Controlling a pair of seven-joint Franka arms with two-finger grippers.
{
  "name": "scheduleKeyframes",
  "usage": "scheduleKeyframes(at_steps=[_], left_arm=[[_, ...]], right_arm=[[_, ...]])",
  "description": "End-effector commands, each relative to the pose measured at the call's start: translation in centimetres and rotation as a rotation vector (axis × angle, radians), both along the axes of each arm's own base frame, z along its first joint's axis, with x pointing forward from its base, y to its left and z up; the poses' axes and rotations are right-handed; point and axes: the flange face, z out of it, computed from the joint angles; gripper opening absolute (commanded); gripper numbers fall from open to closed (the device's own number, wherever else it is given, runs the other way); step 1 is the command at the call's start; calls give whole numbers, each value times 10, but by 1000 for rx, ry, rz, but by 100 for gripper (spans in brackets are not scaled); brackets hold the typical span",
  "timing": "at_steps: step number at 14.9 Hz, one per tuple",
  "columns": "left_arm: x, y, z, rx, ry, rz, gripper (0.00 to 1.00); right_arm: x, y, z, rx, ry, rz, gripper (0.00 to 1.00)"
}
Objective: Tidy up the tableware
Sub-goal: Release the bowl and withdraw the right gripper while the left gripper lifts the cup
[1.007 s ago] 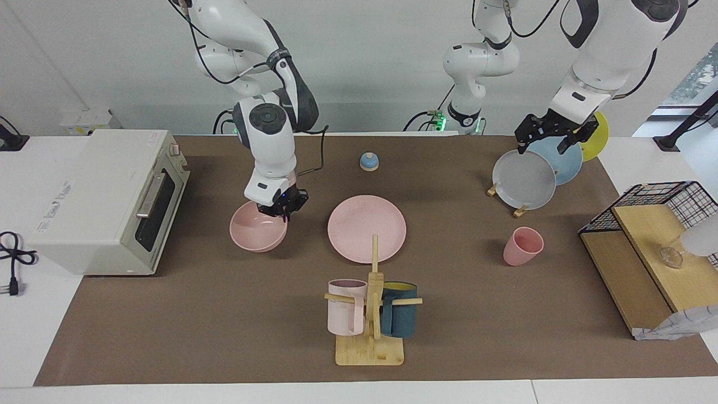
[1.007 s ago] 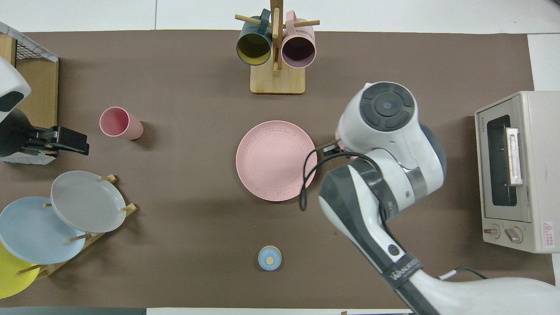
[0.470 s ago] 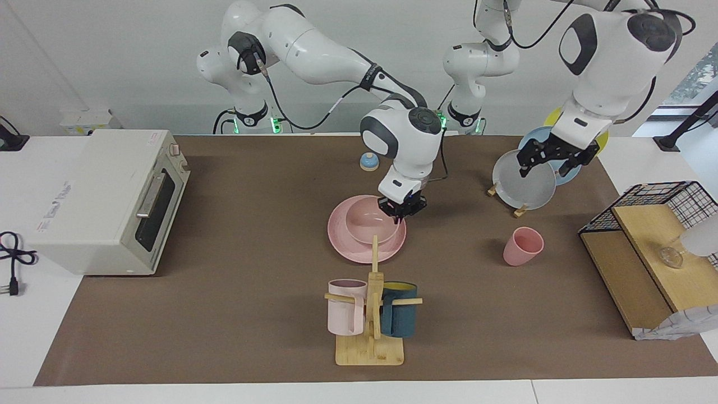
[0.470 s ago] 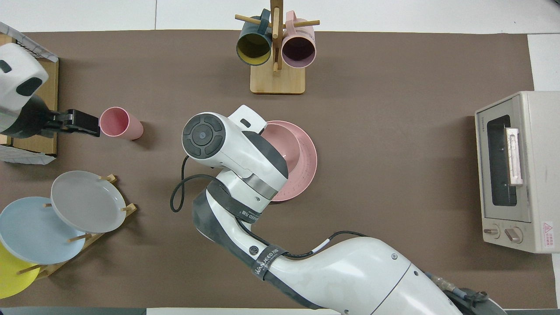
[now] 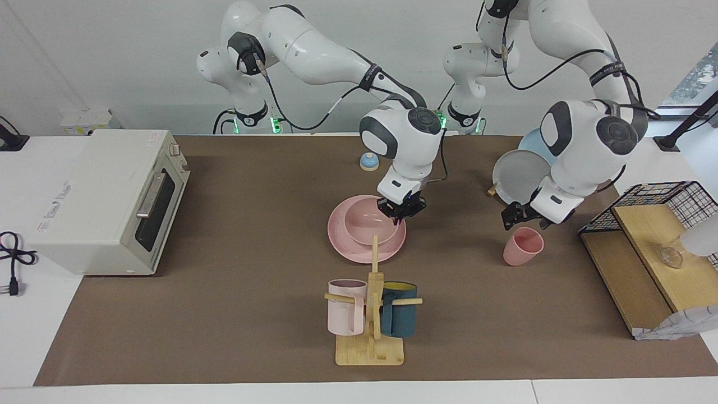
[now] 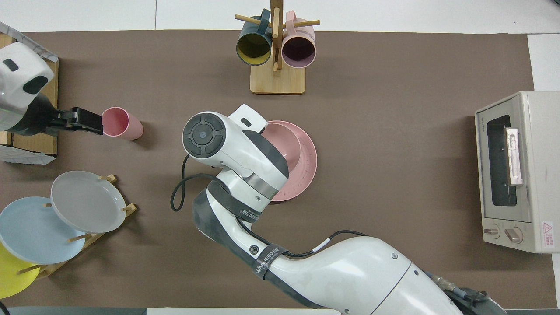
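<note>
Brown mat under a white wall; right hand grasping bowl, left hand released.

1. My right gripper sits at the pink bowl's rim, over the pink plate; my own right arm covers much of both from above.
2. The mug tree stands just beside the plate, farther from me, its post rising before the bowl.
3. My left gripper hangs just over the pink cup, with the plate rack near and the wire basket beside it.
4. Bare brown mat lies open between plate and toaster oven.
</note>
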Motion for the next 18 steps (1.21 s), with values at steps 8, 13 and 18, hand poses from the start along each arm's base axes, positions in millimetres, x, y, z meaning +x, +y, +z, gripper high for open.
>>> scheduleKeyframes(at_steps=[8,13,18], left_arm=[[5,-6,-21,11,-21,88,100],[-3,-12,-40,17,-12,107,78],[-3,-11,-39,19,-12,73,0]], right_arm=[[44,-104,110,23,-47,-13,100],[57,-310,152,2,67,94,100],[38,-436,178,21,156,89,100]])
